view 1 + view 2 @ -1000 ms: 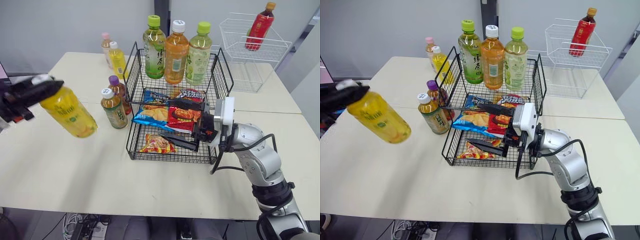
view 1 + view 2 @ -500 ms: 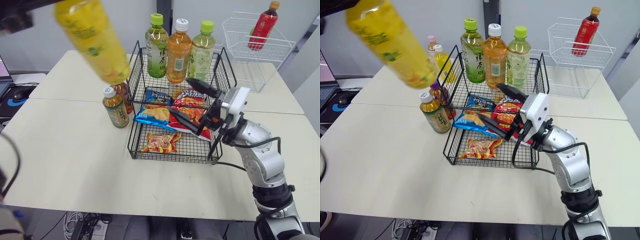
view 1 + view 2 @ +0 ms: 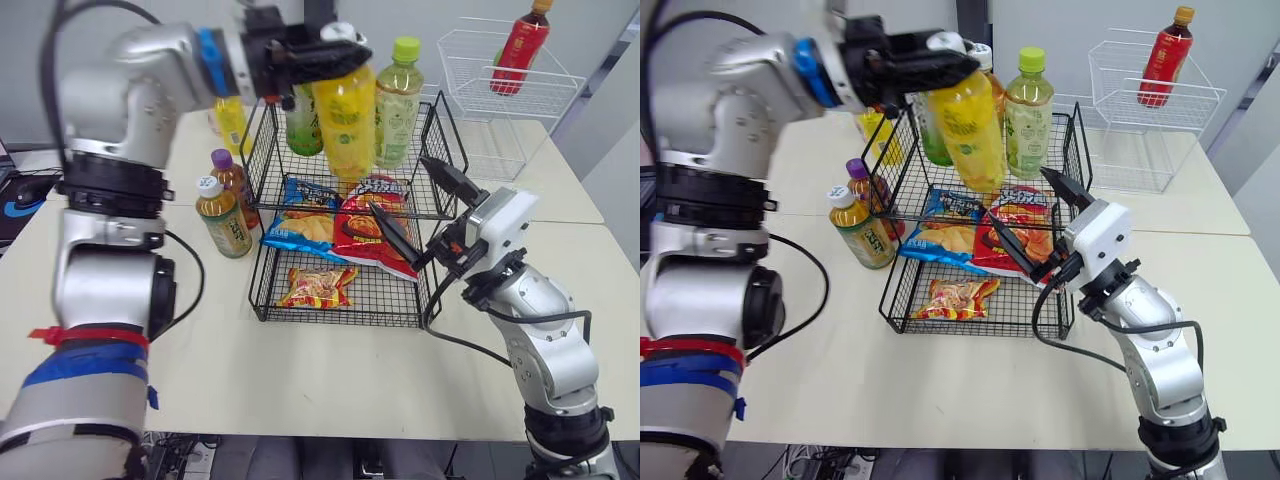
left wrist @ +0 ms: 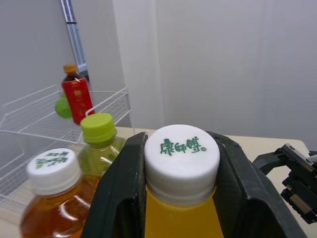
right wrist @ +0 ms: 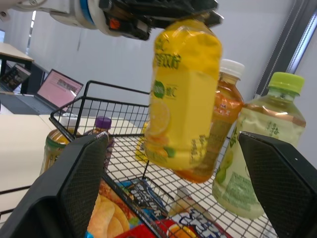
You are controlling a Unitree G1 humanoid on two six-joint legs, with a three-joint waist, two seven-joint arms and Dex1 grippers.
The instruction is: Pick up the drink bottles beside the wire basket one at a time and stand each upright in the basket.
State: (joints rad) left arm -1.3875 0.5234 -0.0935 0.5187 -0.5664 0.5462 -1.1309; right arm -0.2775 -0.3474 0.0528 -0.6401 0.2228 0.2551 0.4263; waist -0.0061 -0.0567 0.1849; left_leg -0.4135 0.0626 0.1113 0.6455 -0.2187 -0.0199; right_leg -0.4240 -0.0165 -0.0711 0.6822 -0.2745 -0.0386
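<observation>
My left gripper (image 3: 335, 50) is shut on the white-capped neck of a yellow drink bottle (image 3: 345, 115), whose cap (image 4: 182, 153) sits between the black fingers. The bottle hangs upright over the back of the black wire basket (image 3: 262, 290), just in front of an orange bottle (image 5: 229, 99). A green tea bottle (image 3: 303, 125) and a pale green bottle (image 3: 398, 100) stand in the basket's back row. My right gripper (image 3: 397, 182) is open at the basket's right side, above the snack bags. Left of the basket stand a brown bottle (image 3: 224, 215), a purple-capped bottle (image 3: 232, 180) and a small yellow bottle (image 3: 233, 120).
Snack bags lie in the basket: a red one (image 3: 372, 230), a blue one (image 3: 300, 225) and a small one (image 3: 315, 288) at the front. A white wire basket (image 3: 500, 90) holding a red bottle (image 3: 520, 45) stands at the table's back right.
My left arm swung the yellow bottle from the table's left side up and across to the basket, turning it upright. My right gripper rose a little and stayed open.
</observation>
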